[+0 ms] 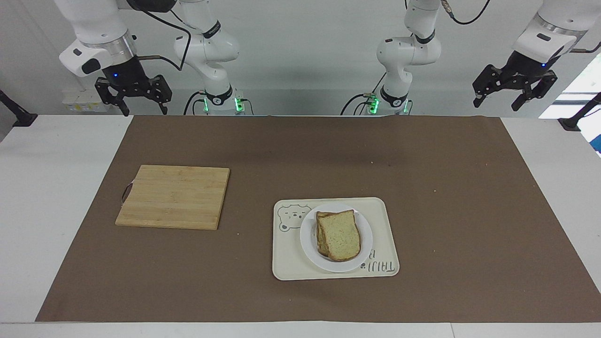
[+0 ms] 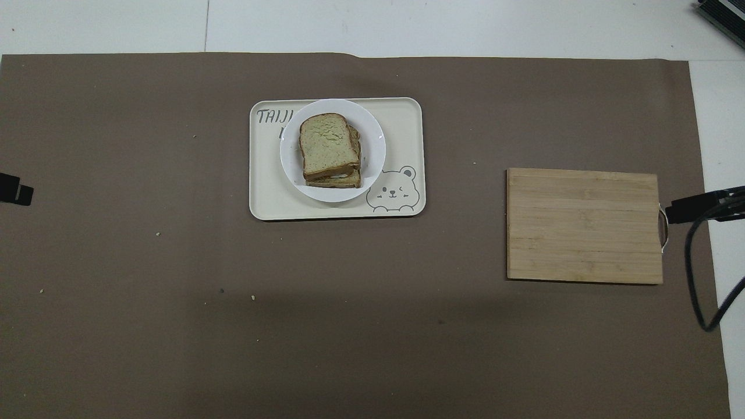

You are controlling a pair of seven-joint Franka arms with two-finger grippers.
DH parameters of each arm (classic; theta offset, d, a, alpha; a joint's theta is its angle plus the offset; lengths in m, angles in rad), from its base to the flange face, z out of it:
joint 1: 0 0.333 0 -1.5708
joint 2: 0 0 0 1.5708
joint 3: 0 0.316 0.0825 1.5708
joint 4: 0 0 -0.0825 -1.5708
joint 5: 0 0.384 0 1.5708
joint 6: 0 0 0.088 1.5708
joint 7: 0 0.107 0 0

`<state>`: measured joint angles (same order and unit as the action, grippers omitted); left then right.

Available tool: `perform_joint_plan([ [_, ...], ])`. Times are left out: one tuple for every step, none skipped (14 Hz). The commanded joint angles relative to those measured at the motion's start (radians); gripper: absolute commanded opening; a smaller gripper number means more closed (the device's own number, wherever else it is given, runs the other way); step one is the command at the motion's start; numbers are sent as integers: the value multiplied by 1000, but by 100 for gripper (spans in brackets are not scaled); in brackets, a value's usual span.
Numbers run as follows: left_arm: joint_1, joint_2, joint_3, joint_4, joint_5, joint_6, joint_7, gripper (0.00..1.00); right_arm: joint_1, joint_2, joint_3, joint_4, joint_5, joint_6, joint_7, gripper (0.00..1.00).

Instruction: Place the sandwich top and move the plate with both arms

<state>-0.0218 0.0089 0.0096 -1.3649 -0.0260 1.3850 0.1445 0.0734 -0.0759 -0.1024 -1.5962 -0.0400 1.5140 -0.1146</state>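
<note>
The sandwich top (image 1: 342, 234), a pale slice with brown crust, lies on a stack of bread on the round white plate (image 1: 308, 245). The plate sits on the cream bear tray (image 1: 290, 264). The slice (image 2: 327, 144), plate (image 2: 372, 152) and tray (image 2: 269, 198) also show in the overhead view. My left gripper (image 1: 496, 106) hangs open and empty, high over the table's left-arm end. My right gripper (image 1: 144, 111) hangs open and empty, high over the right-arm end. In the overhead view only a left fingertip (image 2: 16, 191) and a right fingertip (image 2: 689, 208) show at the edges.
A bamboo cutting board (image 1: 174, 196) lies on the brown mat (image 1: 422, 197) toward the right arm's end, also in the overhead view (image 2: 584, 226). Small crumbs dot the mat. A black cable (image 2: 695, 279) hangs beside the board's handle.
</note>
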Motion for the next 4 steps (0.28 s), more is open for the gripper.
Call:
perform_joint_plan([
  [-9,-4,4,4,21,13,-17,100,-9,-22,-2,-28,22,14,-14,100],
  [-9,-4,4,4,21,13,-17,100,-9,-22,-2,-28,22,12,-14,100],
  [-9,-4,4,4,21,13,-17,100,-9,-21,-2,-27,22,14,-13,100],
  [-9,-4,4,4,20,13,-19,100,-11,-18,-2,-21,25,11,-2,100],
])
